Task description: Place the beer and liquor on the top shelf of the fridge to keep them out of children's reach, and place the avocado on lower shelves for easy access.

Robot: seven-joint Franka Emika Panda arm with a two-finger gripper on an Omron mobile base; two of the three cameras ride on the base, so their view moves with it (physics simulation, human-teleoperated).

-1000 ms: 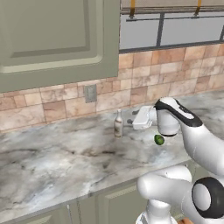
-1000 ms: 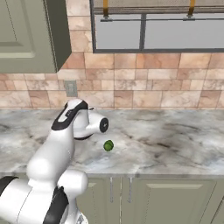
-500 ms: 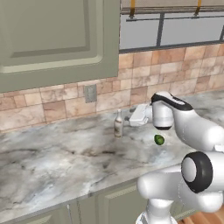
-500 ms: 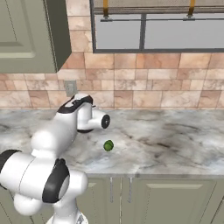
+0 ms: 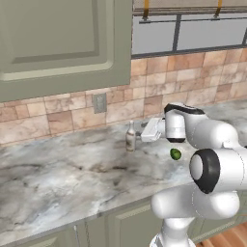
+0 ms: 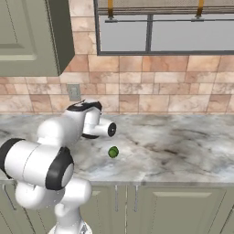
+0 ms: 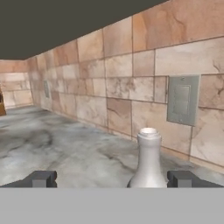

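Observation:
A small pale bottle (image 5: pixel 130 136) stands upright on the marble counter (image 5: pixel 58 178) near the tiled wall; whether it is the beer or the liquor I cannot tell. My gripper (image 5: pixel 143 134) is level with it just to its right, open and holding nothing. In the hand view the bottle's neck (image 7: pixel 148 159) rises between the two fingertips (image 7: pixel 41 178), nearer the right one, and the gripper (image 7: pixel 113 179) is open wide. The avocado (image 5: pixel 175 154) (image 6: pixel 113 152), small and green, lies on the counter close to my arm. The fridge with its shelves is out of view.
A grey wall outlet (image 5: pixel 100 102) (image 7: pixel 182 99) sits on the tiled backsplash behind the bottle. A green upper cabinet (image 5: pixel 62 43) hangs above the counter, and a window (image 5: pixel 193 29) is to its right. A brown object (image 7: pixel 1 105) shows far along the counter.
The arm's elbow has swung up and toward the cameras while the hand stayed beside the bottle. Bottle and avocado have not moved; the gripper is still open.

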